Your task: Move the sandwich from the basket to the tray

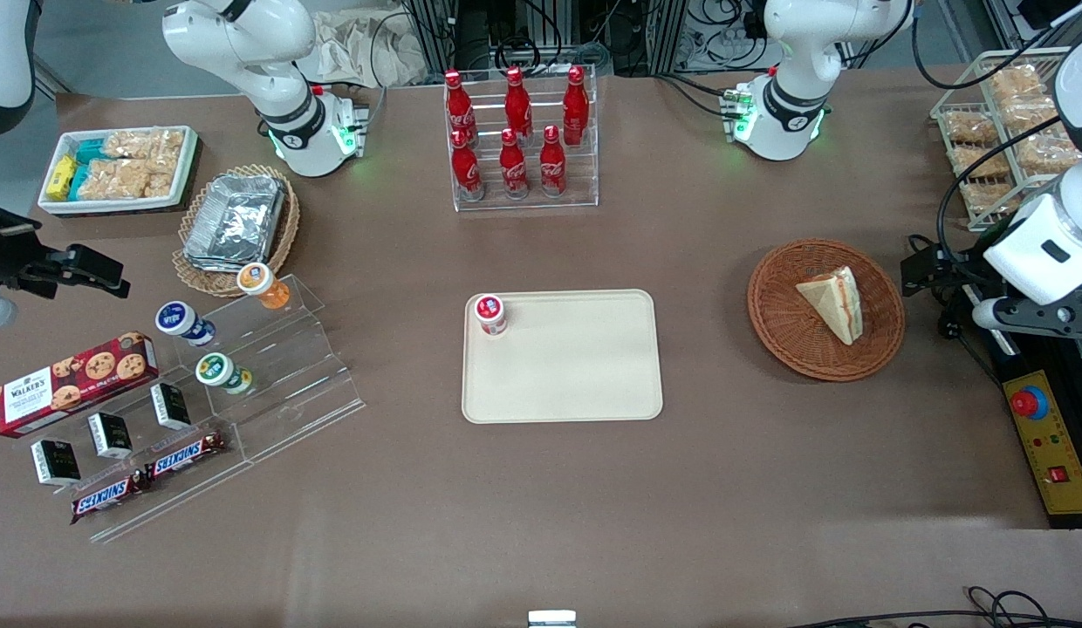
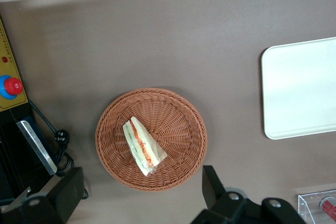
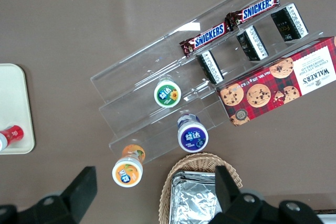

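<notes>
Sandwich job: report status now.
Gripper open, hanging above the basket, holding nothing. Sandwich lying in the basket, untouched. Tray holds one small red-lidded cup in a corner; the rest bare.

A: Where does the front view sit?
B: High above the surface [image 1: 541, 523], facing both arms.
A: The left wrist view?
B: Straight down past the gripper [image 2: 142, 203], sharing the basket [image 2: 184, 166] and tray [image 2: 299, 93].

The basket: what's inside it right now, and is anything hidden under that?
Inside the basket lies only the sandwich, on its side, filling edge showing. The weave under it is covered, so anything beneath is unseen. The claw hangs open above the basket, not touching.
</notes>
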Available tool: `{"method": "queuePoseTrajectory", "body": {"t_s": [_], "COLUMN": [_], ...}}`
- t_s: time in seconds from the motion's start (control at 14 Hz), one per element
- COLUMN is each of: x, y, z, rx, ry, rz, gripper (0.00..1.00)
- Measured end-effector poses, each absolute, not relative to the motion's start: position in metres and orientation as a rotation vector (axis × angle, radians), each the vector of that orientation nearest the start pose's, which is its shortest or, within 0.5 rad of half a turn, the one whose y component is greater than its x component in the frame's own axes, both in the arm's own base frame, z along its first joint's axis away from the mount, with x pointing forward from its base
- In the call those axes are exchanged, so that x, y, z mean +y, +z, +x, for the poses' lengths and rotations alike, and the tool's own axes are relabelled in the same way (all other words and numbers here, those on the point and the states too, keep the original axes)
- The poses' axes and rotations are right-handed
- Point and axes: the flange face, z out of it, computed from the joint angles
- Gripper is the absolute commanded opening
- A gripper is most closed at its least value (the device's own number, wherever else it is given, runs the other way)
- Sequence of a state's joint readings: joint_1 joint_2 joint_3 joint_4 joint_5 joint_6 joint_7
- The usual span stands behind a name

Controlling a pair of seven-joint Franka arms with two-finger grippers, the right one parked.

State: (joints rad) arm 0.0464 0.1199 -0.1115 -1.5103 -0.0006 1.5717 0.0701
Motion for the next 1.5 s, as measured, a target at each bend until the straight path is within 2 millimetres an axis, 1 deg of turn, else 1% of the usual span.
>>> {"method": "queuePoseTrajectory", "body": {"t_s": [1.29, 1.5], "x": [-0.0373, -0.0374], "y": [0.5842, 0.5824], "z": [0.5880, 0.5856], "rx": [0.221, 0.210], "ry": [0.098, 0.132], "rz": [-3.146, -3.145], "gripper": [1.00, 1.00]}}
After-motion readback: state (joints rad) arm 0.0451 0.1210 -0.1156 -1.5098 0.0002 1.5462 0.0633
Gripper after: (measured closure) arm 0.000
